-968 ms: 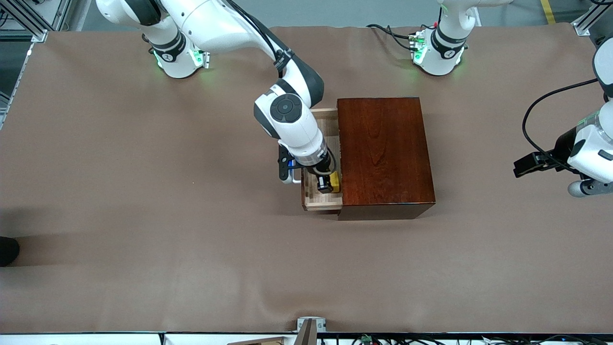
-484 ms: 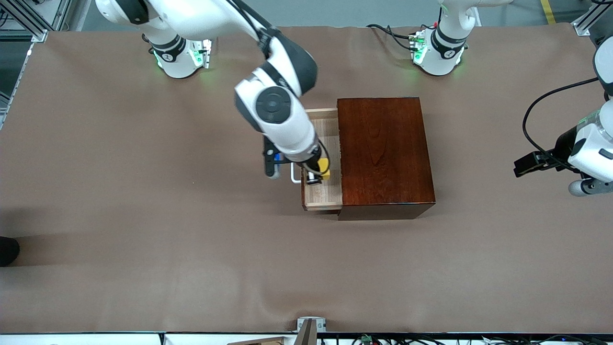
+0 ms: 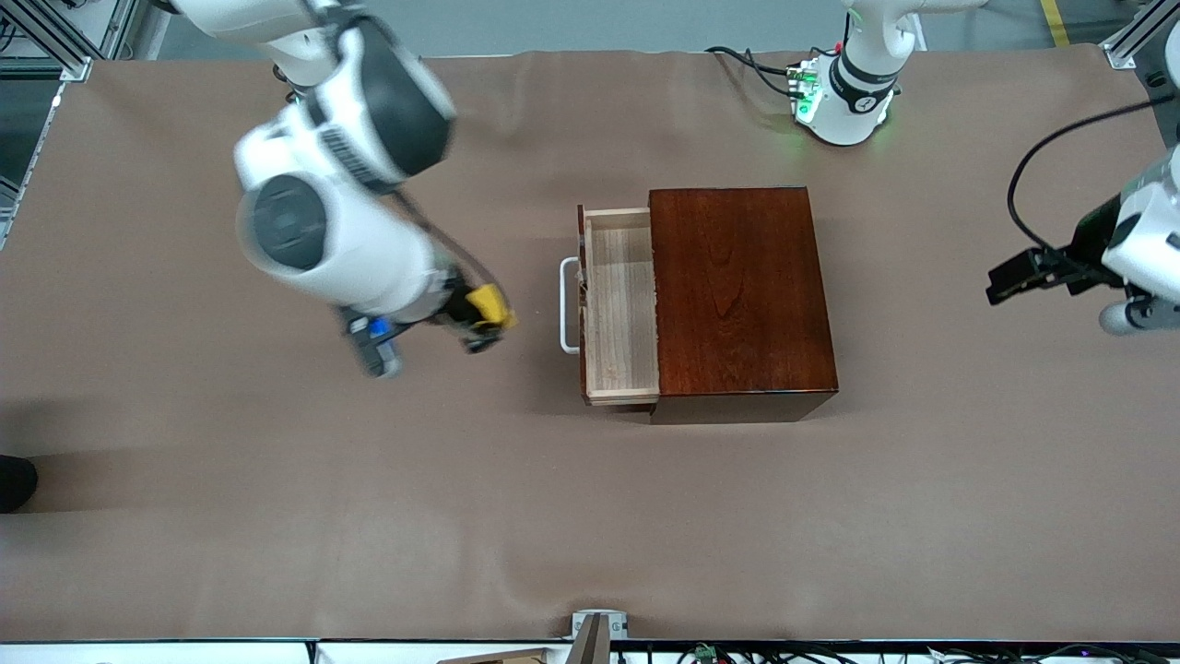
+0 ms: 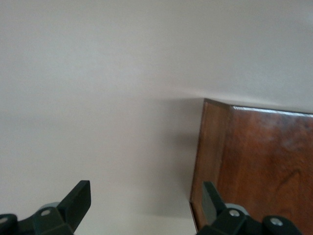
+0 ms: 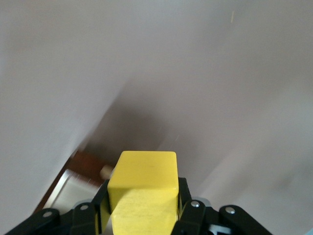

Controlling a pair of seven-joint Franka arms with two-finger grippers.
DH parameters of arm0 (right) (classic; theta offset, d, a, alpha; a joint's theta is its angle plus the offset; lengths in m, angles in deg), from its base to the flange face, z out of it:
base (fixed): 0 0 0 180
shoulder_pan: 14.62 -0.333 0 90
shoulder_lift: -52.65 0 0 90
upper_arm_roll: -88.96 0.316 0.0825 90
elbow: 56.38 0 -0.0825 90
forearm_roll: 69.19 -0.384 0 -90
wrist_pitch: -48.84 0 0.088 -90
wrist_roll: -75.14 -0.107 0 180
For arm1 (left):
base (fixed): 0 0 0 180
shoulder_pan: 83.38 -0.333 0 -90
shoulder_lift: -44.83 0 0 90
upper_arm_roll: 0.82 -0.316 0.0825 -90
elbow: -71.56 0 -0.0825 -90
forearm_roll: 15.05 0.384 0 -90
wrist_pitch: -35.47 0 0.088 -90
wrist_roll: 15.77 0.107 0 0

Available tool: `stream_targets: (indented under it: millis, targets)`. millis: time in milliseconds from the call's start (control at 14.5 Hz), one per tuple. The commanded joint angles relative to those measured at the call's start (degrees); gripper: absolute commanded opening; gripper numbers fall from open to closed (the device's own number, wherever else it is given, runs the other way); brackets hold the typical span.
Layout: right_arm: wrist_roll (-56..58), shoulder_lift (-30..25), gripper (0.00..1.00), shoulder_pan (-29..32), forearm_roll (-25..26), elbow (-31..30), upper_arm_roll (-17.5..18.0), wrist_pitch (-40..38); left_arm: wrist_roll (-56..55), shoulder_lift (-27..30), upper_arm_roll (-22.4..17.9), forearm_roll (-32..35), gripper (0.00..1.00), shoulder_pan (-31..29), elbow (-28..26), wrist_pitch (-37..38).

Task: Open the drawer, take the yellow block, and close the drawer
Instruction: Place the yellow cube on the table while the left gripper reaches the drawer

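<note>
The dark reddish-brown wooden box [image 3: 742, 300] stands mid-table with its drawer [image 3: 619, 309] pulled out toward the right arm's end; the pale tray is empty and its white handle [image 3: 567, 305] shows. My right gripper [image 3: 479, 327] is shut on the yellow block [image 3: 489, 306] and holds it in the air over bare table, apart from the drawer. The right wrist view shows the block [image 5: 144, 188] clamped between the fingers. My left gripper [image 4: 144, 203] is open and empty, waiting at the left arm's end of the table, with a corner of the box [image 4: 259, 166] in its view.
The brown table cover [image 3: 277, 516] spreads wide around the box. Arm bases [image 3: 843, 92] stand along the table's edge farthest from the front camera. A dark object [image 3: 17, 481] shows at the right arm's end of the table.
My right gripper lifted the yellow block out of the drawer and carried it away toward the right arm's end. The drawer stays open. The left gripper shifted slightly.
</note>
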Motion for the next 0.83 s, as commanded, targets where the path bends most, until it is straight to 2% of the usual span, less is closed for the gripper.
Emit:
stream_targets:
  millis: [0, 138, 346, 553, 761]
  targets:
    - [17.95, -6.83, 0.10, 6.06, 4.67, -10.40, 1.02, 0.43, 0.02, 2.41, 0.35, -2.08, 1.00, -0.24, -1.19, 1.40]
    - [30.08, -8.16, 0.10, 11.95, 5.21, -15.15, 1.02, 2.09, -2.34, 2.33, 1.22, -3.40, 1.00, 0.02, -1.01, 1.23]
    - [49.95, -9.39, 0.10, 18.02, 8.45, -23.75, 1.02, 10.33, -9.44, 0.75, 6.22, -3.23, 1.00, 0.37, -0.66, 0.26]
    - [59.48, -9.93, 0.10, 19.80, 8.55, -32.81, 1.02, 22.63, -21.03, -1.62, 11.15, -3.14, 1.00, 0.81, -0.57, -1.05]
    - [67.12, -6.69, 0.09, 19.80, 8.55, -37.57, 1.02, 35.29, -31.85, -6.01, 13.62, -2.97, 1.00, 4.23, 1.97, -2.11]
